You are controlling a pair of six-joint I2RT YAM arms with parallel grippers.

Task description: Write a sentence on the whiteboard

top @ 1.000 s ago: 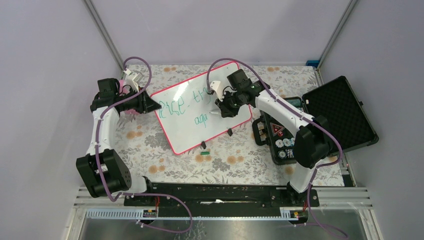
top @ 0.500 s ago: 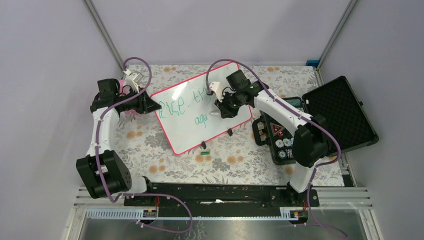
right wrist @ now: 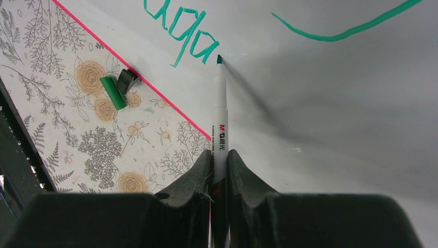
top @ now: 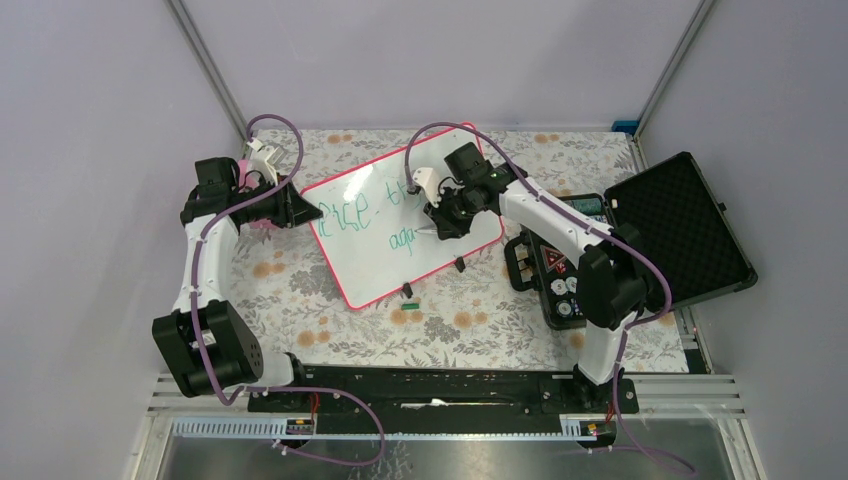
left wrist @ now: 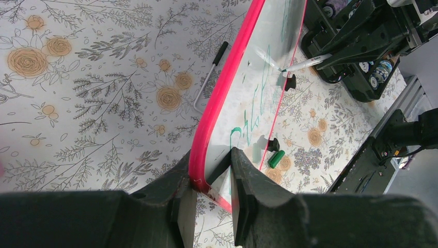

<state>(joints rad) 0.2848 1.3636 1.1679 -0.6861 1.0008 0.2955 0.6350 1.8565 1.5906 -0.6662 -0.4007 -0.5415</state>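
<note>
Whiteboard (top: pixel 385 270) is seen mid-bench on the floral cloth of the bench (top: pixel 290 285), turned at an angle between the two arms. The pink frame at its left corner is clamped by the left pincer (left wrist: pixel 210 173), one finger on each side of the edge. A white marker (right wrist: pixel 220 119) is held in the right pincer (right wrist: pixel 219 160), jaws narrowed tight on the barrel. The green tip is set on the board surface just right of the last scrawled word. The sentence (top: pixel 352 214) is written in green across the board in two lines; the letters can be partly read from the top view. A green cap (right wrist: pixel 112 92) is lying on the cloth just outside the near frame edge, beside a small black clip (right wrist: pixel 127 80). An open black case (top: pixel 685 225) is placed right of the board, near but apart.
</note>
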